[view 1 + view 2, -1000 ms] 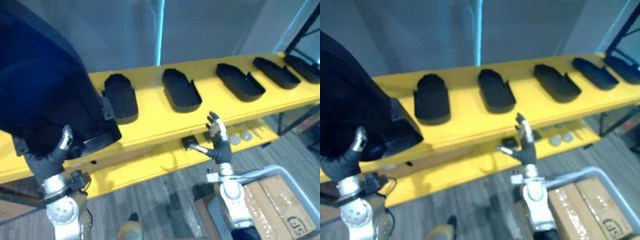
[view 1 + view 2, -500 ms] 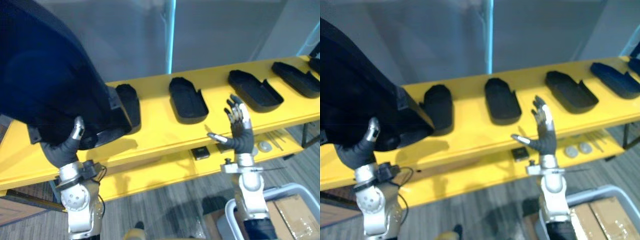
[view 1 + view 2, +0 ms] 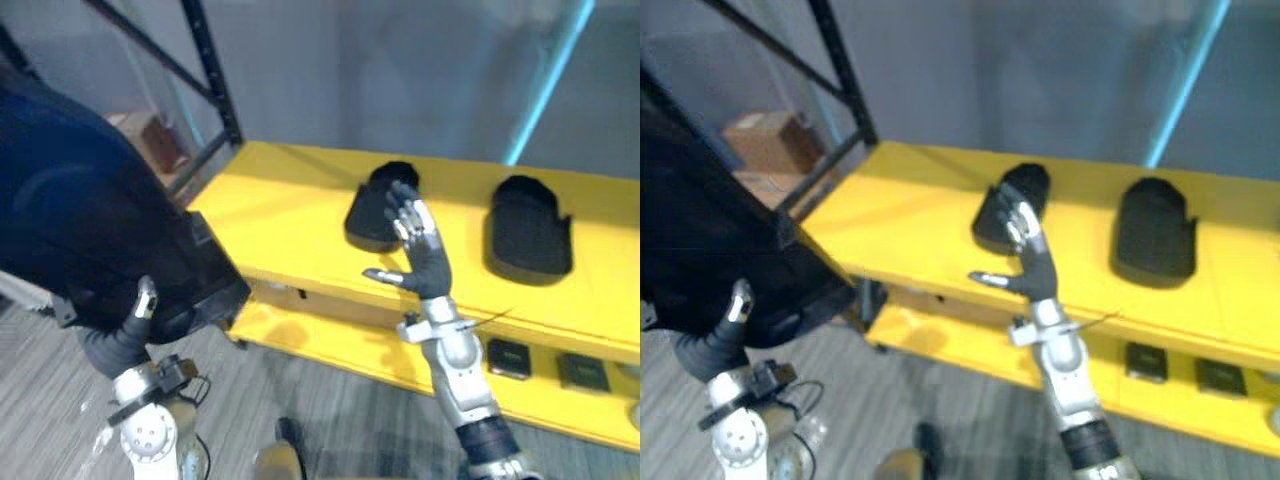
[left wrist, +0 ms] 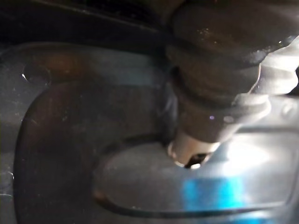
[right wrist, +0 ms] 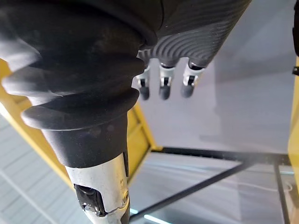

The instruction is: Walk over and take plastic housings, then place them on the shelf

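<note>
A large black plastic housing (image 3: 90,220) is held up at the left, off the shelf, and my left hand (image 3: 132,322) grips its lower edge with the thumb pressed on the outside. Its dark inner surface (image 4: 84,140) lies close past the wrist in the left wrist view. My right hand (image 3: 422,258) is raised in front of the yellow shelf (image 3: 290,205), open and holding nothing, with straight fingers (image 5: 163,80). Two more black housings lie on the shelf, one (image 3: 372,212) partly behind the right hand and one (image 3: 527,230) further right.
A black rack upright (image 3: 212,75) rises at the shelf's left end, with a cardboard box (image 3: 758,140) behind it. Small black parts (image 3: 508,357) lie on the lower yellow shelf. The left part of the top shelf is bare.
The camera has swung left, so the shelf's left end and the rack upright now show. My right hand stays raised and open. My left hand still holds the housing.
</note>
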{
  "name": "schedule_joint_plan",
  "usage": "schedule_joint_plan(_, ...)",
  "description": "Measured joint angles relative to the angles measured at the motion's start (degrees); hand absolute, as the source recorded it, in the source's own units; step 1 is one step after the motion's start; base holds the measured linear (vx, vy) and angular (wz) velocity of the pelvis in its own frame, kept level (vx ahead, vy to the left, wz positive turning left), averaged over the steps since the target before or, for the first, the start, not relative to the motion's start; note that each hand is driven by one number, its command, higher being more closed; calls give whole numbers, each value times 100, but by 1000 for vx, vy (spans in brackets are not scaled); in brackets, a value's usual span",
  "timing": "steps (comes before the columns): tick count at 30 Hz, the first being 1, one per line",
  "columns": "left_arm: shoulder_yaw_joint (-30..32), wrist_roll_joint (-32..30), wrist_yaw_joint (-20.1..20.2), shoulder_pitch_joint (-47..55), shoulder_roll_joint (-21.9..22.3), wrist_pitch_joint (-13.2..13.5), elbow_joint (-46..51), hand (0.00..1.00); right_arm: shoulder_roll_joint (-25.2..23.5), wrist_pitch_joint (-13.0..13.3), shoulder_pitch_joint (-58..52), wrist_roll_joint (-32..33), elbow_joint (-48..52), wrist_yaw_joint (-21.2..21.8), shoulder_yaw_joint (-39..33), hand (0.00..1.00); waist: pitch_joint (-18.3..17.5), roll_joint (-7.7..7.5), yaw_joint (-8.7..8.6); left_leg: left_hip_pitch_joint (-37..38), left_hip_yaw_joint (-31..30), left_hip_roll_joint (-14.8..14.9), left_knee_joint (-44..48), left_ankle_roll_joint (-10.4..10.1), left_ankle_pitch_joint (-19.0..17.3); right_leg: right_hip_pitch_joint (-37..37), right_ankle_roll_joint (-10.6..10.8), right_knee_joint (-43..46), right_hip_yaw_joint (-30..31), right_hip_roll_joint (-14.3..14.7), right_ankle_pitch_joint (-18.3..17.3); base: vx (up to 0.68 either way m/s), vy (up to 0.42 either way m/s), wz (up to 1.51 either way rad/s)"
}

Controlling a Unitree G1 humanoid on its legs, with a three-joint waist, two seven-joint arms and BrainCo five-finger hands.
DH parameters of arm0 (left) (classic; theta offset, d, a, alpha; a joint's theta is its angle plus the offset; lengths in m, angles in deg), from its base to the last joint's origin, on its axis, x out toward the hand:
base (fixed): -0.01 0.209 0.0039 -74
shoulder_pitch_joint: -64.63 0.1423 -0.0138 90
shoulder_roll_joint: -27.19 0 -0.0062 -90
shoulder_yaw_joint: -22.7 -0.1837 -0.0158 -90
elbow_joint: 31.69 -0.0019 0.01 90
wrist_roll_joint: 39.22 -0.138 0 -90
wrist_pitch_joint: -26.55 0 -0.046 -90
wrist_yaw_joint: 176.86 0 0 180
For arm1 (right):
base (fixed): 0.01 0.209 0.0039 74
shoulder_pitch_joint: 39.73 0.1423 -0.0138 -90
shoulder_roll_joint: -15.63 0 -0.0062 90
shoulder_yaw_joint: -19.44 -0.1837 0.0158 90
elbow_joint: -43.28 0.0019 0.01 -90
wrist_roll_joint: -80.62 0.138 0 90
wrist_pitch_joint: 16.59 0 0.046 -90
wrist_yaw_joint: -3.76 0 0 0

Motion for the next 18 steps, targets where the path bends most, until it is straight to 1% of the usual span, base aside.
schedule_joint_plan(1,-45,-1,57,21,-15,2,6,100,-27,22,-44,0,2,-48,-17,0,-13,-41,-8,69,-25,-100,-292,4,142,-28,-59,2,11,-20,-35,18,73,77)
schedule_joint_plan(2,-89,15,210,-12,-24,3,6,100,-71,30,-79,-7,2,-134,-55,0,-14,-118,-17,168,-2,-205,-786,75,260,-85,6,-28,-81,-43,0,-27,16,38)
schedule_joint_plan(3,-110,37,253,-25,-34,5,6,100,-104,27,-87,-29,2,-193,-51,0,5,-149,-12,186,87,-220,-913,72,259,-87,104,-28,-153,-53,59,-8,2,49)
schedule_joint_plan(4,-210,64,350,-21,-33,3,-2,100,-129,27,-106,-159,5,-322,-52,0,20,-163,-45,230,151,-251,-1163,-4,369,-92,145,-12,-264,-81,91,16,23,44)
schedule_joint_plan(6,-413,179,532,-15,-39,-3,-10,100,-163,22,-178,-336,6,-544,-49,0,33,-133,-67,341,114,-302,-1368,-242,665,-22,161,19,-289,-102,99,18,58,31)
schedule_joint_plan(7,-438,199,581,-17,-40,-5,-11,100,-175,21,-204,-420,7,-588,-53,0,27,-130,-73,374,97,-325,-1389,-301,726,5,179,11,-269,-119,108,22,71,9)
schedule_joint_plan(8,-441,223,656,-29,-53,-7,-10,100,-227,20,-258,-541,9,-698,-49,0,32,-159,-105,436,111,-417,-1412,-323,718,49,211,-33,-171,-158,126,17,72,1)
schedule_joint_plan(11,-432,451,854,-54,-230,-31,-26,100,-394,20,-335,-508,6,-685,-22,0,69,-202,-140,552,283,-571,-1506,-321,704,22,329,-128,129,-330,200,34,106,-20)
schedule_joint_plan(14,-425,427,826,-92,-370,-103,-60,100,-563,19,-486,-505,0,-653,139,0,97,-244,-150,711,468,-657,-1511,-325,631,48,378,-195,374,-442,277,21,60,-31)
schedule_joint_plan(15,-425,420,819,-110,-377,-109,-60,100,-583,19,-506,-504,-1,-635,171,0,97,-244,-163,723,481,-663,-1511,-326,630,49,385,-196,397,-450,286,6,31,-21)
schedule_joint_plan(18,-426,253,700,-275,-375,-245,-60,100,-597,18,-515,-458,-10,-468,216,0,98,-245,-169,762,514,-667,-1539,-331,637,58,400,-200,458,-432,298,-30,11,-8)
